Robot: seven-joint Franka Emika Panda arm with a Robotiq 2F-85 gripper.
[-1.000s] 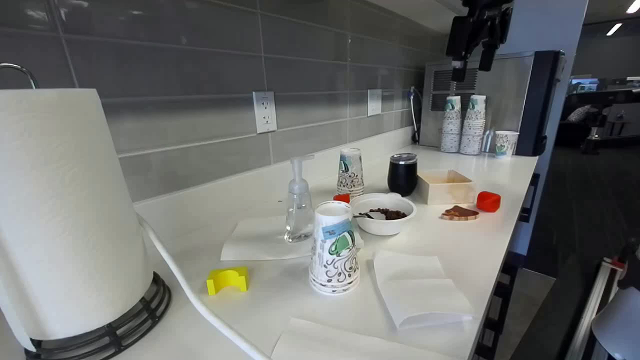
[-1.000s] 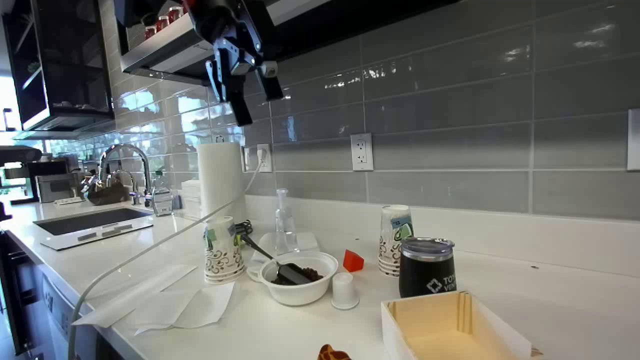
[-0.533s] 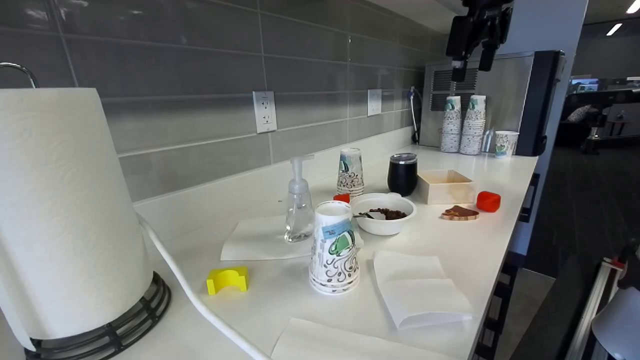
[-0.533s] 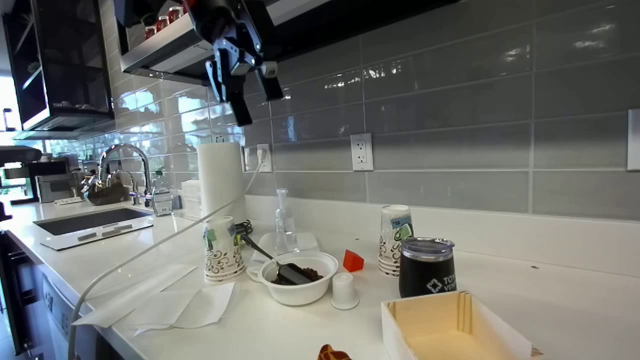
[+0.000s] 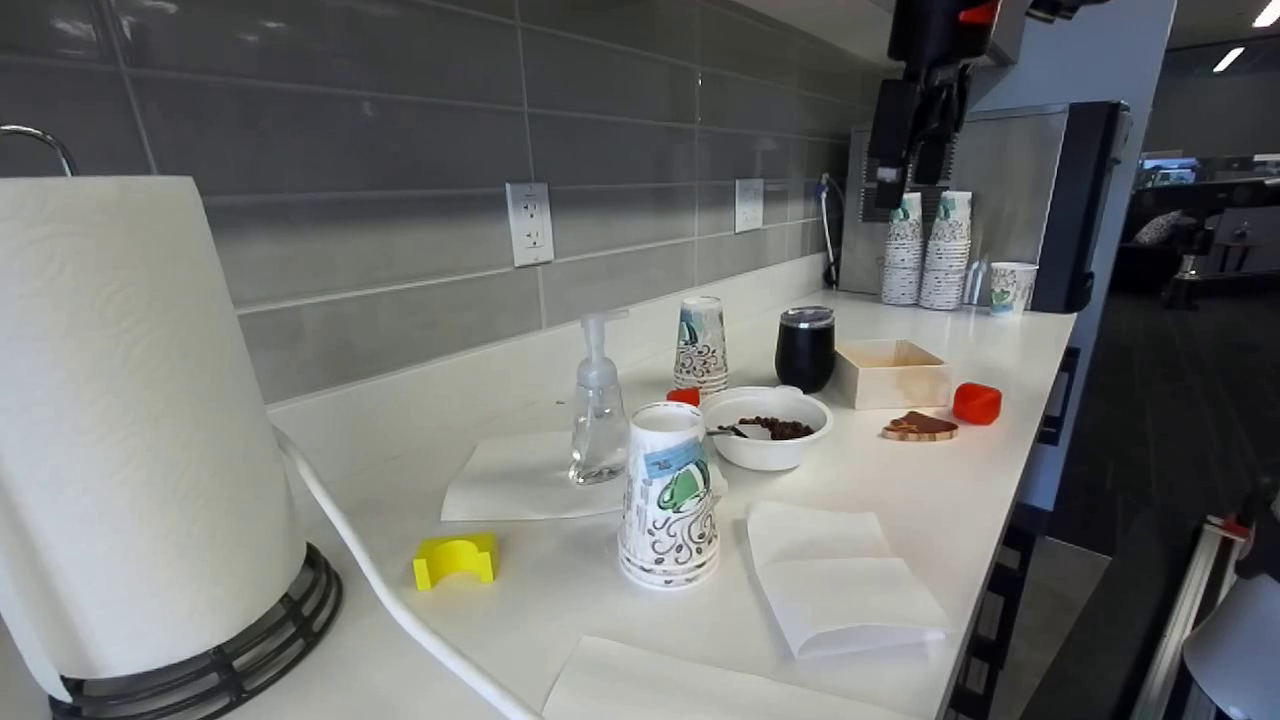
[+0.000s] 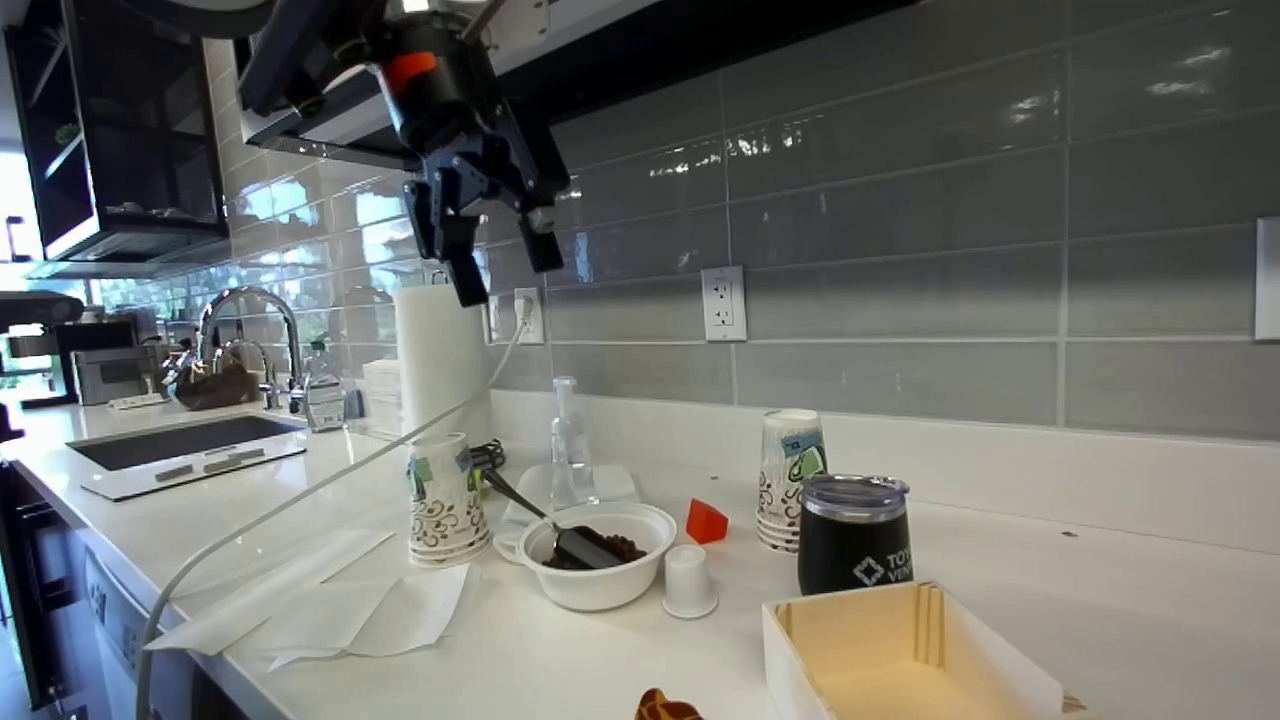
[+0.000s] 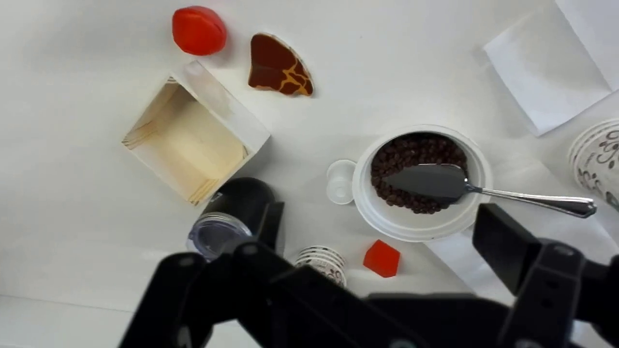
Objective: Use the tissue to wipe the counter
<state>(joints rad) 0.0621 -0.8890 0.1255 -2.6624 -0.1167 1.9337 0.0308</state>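
White tissue (image 5: pixel 845 590) lies on the desk (image 5: pixel 540 605), right of the near cups (image 5: pixel 668 515) in an exterior view; wide-parted, empty fingers (image 6: pixel 543 250) hover above, so grasping and wiping seem left.

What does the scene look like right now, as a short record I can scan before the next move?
end effector: open, nothing gripped, raised above the counter
tissue: folded, lying near the counter's front edge, not gripped
beside tissue: printed cup stack
bowl: white, holding brown pellets and a flat metal utensil, its handle reaching past the rim
near bowl: small white cup, red block
pump bottle: clear, upright on a flat white sheet
wiping: not under way
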